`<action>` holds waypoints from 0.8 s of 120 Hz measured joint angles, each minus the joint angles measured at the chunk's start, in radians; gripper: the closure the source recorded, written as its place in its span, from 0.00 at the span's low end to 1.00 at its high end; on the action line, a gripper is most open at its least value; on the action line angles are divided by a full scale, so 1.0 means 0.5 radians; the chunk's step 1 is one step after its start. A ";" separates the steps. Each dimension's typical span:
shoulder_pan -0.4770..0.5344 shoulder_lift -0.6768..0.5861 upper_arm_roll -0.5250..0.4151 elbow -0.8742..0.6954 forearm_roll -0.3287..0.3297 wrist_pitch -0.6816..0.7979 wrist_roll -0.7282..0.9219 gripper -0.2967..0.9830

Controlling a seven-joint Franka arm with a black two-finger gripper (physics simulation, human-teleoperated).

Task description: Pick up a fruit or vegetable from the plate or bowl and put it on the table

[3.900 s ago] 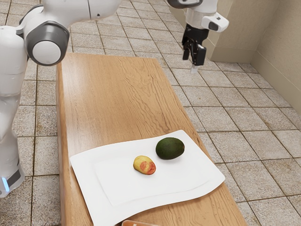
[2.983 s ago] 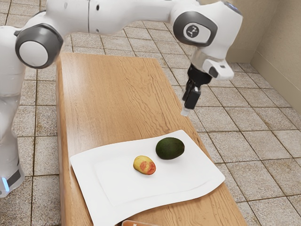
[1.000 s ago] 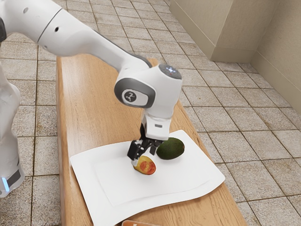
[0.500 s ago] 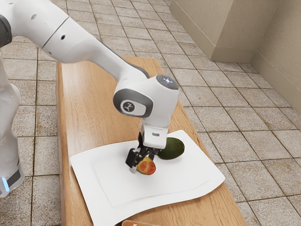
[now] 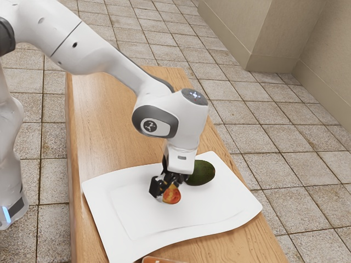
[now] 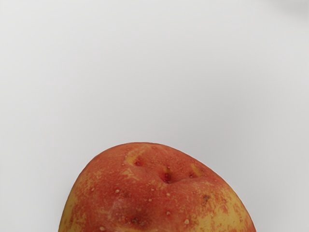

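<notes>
Fingers [image 5: 168,189] drawn in at red-yellow fruit [image 5: 172,195] | width, grip: can't tell | avocado [image 5: 203,172] close beside, same plate [image 5: 129,213]

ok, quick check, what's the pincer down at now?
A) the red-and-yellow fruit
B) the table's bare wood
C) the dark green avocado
A: in the exterior view the pincer is down at the red-and-yellow fruit on the white plate, and that fruit looms at the wrist view's lower edge.
</notes>
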 joint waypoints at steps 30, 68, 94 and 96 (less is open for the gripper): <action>0.000 -0.054 0.000 0.006 0.011 -0.005 -0.006 0.50; 0.003 -0.319 0.025 0.041 0.016 -0.152 -0.042 0.50; 0.026 -0.362 0.155 0.248 0.044 -0.310 -0.084 0.50; 0.027 -0.363 0.167 0.268 0.056 -0.326 -0.090 0.50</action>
